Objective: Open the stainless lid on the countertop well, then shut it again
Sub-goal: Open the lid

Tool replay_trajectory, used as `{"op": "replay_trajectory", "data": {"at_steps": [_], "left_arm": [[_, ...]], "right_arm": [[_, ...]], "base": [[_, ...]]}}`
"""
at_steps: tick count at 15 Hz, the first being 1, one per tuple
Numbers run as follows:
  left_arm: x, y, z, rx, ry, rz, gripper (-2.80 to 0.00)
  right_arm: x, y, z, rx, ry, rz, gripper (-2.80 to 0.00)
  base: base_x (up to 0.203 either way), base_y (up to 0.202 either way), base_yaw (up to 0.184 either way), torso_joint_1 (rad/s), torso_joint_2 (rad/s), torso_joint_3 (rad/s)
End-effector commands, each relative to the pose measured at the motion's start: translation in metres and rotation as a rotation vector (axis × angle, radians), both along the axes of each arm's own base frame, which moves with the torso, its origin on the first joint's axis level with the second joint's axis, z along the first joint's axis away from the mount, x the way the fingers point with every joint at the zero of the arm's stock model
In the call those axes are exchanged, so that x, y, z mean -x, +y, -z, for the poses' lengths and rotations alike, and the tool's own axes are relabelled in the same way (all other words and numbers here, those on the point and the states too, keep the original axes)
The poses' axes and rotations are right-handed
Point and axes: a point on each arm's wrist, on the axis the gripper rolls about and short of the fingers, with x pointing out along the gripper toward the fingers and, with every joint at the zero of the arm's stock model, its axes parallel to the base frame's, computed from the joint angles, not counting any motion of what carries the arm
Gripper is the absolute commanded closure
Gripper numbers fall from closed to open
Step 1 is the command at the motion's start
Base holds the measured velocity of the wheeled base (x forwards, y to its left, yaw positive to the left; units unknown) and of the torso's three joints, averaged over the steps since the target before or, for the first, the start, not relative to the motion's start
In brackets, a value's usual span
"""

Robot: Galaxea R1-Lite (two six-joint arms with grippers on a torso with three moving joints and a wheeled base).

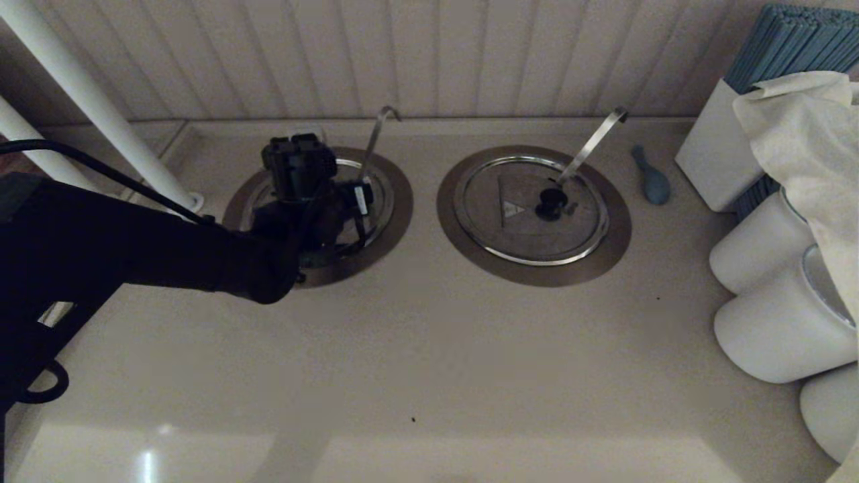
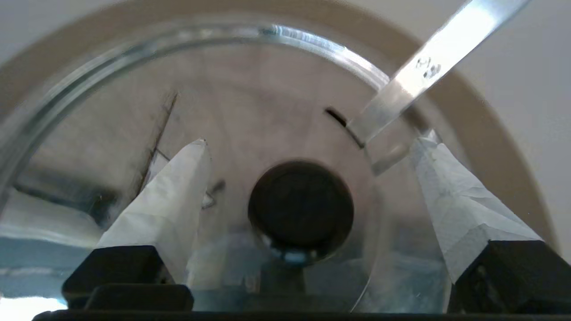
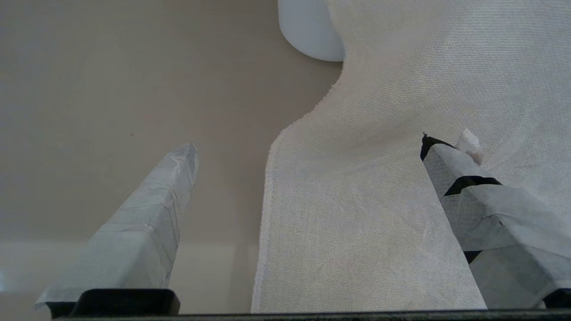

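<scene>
The stainless lid [image 2: 250, 116] lies flat on the left countertop well, whose dull flange [image 1: 400, 201] shows around it. Its black knob [image 2: 301, 207] sits between the taped fingers [image 2: 178, 196] of my left gripper [image 2: 312, 142], which is open, one finger on each side and clear of the knob. The thin hook-ended ladle handle [image 1: 377, 137] rises from the lid's notch toward the back wall. In the head view my left arm and gripper [image 1: 325, 218] cover most of the lid [image 1: 382, 194]. My right gripper [image 3: 308, 142] hangs open over a white cloth [image 3: 379, 200], out of the head view.
To the right is the twin lid [image 1: 533, 208] with its broad strap handle [image 1: 594, 144]. A blue utensil [image 1: 651, 178] lies past it. White containers [image 1: 772, 322] and a draped cloth [image 1: 805, 121] fill the right edge. A white pole [image 1: 87, 100] stands behind the left arm.
</scene>
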Motion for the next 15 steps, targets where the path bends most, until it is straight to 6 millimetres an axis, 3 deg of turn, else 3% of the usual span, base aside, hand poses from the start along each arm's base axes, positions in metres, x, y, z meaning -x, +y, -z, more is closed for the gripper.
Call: {"op": "replay_trajectory", "data": {"at_steps": [1, 15], "left_arm": [[-0.001, 0.0, 0.005, -0.002, 0.005, -0.004, -2.8], [-0.005, 0.015, 0.011, -0.016, 0.003, -0.037, -2.8]], "right_arm": [[0.0, 0.0, 0.0, 0.0, 0.0, 0.0, -2.8], [0.0, 0.0, 0.0, 0.0, 0.0, 0.0, -2.8]], "base": [[0.0, 0.0, 0.0, 0.0, 0.0, 0.0], [0.0, 0.0, 0.0, 0.0, 0.0, 0.0]]}}
